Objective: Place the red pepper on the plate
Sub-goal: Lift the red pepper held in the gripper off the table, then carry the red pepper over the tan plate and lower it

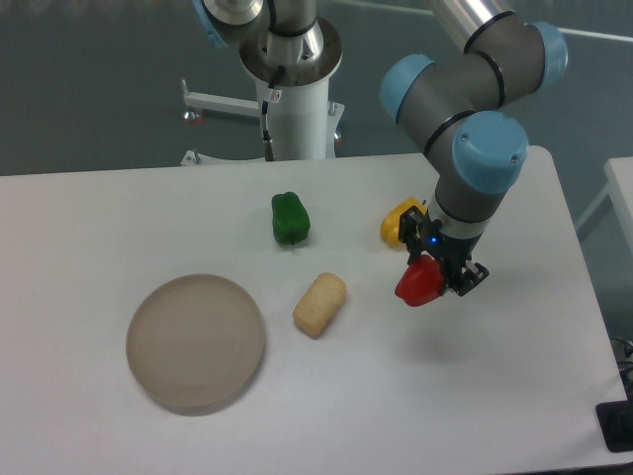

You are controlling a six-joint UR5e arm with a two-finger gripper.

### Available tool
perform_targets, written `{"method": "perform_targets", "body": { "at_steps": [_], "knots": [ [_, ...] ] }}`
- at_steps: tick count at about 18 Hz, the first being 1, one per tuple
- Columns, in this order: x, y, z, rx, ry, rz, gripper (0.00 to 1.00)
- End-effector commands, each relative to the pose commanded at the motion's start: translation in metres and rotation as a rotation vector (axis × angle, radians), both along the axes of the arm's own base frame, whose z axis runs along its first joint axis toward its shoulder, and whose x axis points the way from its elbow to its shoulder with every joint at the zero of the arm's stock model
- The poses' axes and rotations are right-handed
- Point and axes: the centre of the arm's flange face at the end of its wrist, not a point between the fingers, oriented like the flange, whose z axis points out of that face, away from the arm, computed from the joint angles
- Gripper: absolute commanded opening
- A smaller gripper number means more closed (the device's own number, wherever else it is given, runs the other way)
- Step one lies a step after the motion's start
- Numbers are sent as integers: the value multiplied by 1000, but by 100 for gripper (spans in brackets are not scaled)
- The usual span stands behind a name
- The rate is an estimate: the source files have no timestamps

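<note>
Camera view from above and in front: we see a white table [514,396] against a dark grey-green floor, with the arm's white pedestal [294,109] standing at the table's far edge. At the right, the gripper [438,274] has its fingers clamped on the red pepper [417,284], which appears held just above the tabletop — a faint shadow lies below it. The yellow pepper [398,223] sits just behind the gripper, partly hidden by the wrist. The green pepper [290,219] rests near the table's middle, and a pale, rough oblong piece [320,305] lies in front of it. The plate [195,343] — beige and round — lies at the left front, well apart from the red pepper, with nothing on it.
</note>
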Motion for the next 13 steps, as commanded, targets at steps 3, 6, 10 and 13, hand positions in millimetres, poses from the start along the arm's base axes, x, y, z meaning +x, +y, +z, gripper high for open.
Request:
{"method": "perform_targets", "body": {
  "at_steps": [3,6,10,13],
  "knots": [
    [1,0,3,3,5,-2,46],
    [4,6,6,19,0,-3,46],
    [43,24,26,123,-96,20,46],
    [107,58,26,124,-136,83,46]
  ]
}}
